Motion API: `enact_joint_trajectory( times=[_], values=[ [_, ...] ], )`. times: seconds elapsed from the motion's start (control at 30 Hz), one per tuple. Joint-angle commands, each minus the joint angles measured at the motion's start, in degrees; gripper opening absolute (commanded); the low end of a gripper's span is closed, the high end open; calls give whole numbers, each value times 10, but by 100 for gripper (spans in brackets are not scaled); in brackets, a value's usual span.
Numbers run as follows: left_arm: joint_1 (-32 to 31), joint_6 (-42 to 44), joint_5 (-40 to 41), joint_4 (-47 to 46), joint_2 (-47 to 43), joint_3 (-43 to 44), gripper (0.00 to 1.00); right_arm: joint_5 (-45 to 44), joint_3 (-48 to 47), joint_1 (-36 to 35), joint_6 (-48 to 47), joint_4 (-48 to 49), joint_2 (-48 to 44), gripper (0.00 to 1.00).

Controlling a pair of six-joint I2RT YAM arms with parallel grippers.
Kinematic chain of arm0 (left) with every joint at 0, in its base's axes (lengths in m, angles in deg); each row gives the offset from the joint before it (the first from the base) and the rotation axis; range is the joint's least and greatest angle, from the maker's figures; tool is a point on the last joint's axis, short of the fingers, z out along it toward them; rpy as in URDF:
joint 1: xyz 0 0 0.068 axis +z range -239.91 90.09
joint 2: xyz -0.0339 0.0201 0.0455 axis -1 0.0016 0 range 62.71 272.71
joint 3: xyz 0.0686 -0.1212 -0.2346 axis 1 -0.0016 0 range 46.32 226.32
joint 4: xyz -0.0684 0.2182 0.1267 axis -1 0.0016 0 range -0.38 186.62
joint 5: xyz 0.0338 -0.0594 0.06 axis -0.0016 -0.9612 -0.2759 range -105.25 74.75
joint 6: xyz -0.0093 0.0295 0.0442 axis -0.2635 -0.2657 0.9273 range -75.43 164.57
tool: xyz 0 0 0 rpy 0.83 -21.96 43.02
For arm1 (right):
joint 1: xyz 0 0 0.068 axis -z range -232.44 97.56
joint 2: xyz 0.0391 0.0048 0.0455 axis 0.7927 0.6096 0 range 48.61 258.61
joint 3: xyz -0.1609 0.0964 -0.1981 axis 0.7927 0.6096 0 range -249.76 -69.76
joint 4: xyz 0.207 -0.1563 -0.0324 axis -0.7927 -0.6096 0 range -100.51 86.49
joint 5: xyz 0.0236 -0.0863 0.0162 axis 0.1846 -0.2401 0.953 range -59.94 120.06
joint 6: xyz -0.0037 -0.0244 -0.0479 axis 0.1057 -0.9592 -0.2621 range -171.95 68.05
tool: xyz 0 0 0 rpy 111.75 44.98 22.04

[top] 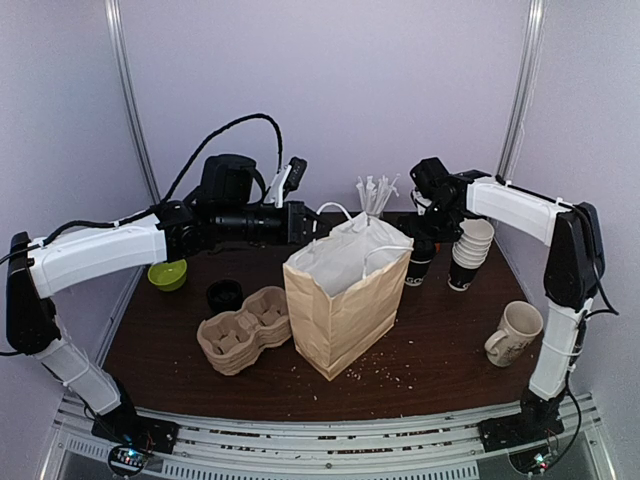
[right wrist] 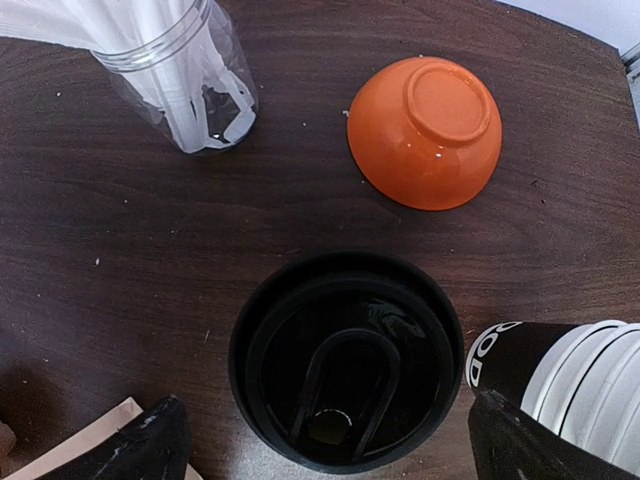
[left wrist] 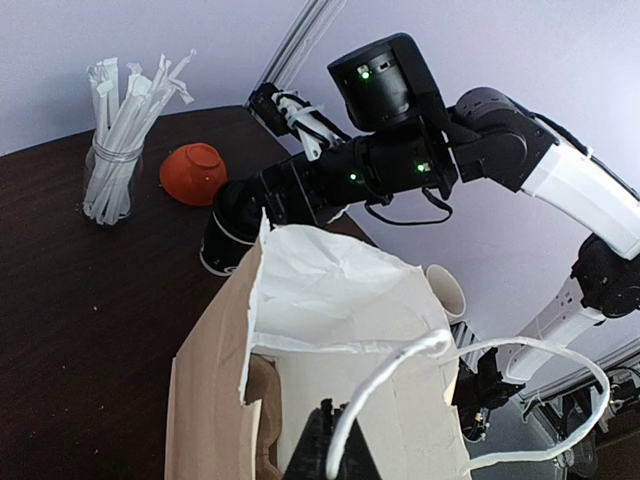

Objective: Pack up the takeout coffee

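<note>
The takeout coffee (top: 418, 266) is a black lidded cup standing behind the right side of the brown paper bag (top: 345, 300). The right wrist view looks straight down on its lid (right wrist: 345, 360). My right gripper (top: 425, 238) hangs just above it, open, with one fingertip (right wrist: 140, 450) on each side and neither touching it. My left gripper (top: 303, 222) is at the bag's upper back edge. In the left wrist view it (left wrist: 335, 452) is shut on the bag's white cord handle (left wrist: 400, 365), and the bag's mouth (left wrist: 330, 300) gapes open. The cup (left wrist: 225, 228) shows behind the bag.
A stack of white paper cups (top: 470, 252) stands right of the coffee. An upturned orange bowl (right wrist: 425, 130) and a jar of straws (right wrist: 180, 80) stand behind it. A cream mug (top: 515, 333), a cardboard cup carrier (top: 243, 330), a loose black lid (top: 224, 294) and a green bowl (top: 167, 274) are on the table.
</note>
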Motion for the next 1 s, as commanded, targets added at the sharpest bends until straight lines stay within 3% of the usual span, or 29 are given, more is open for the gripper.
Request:
enact_joint_trajectory(
  times=[0.0, 0.97],
  values=[
    [3, 9, 0, -12, -11, -7, 0, -24, -31, 5, -4, -29, 16, 100],
    [4, 9, -9, -11, 6, -4, 0, -29, -68, 16, -12, -44, 89, 100]
  ],
)
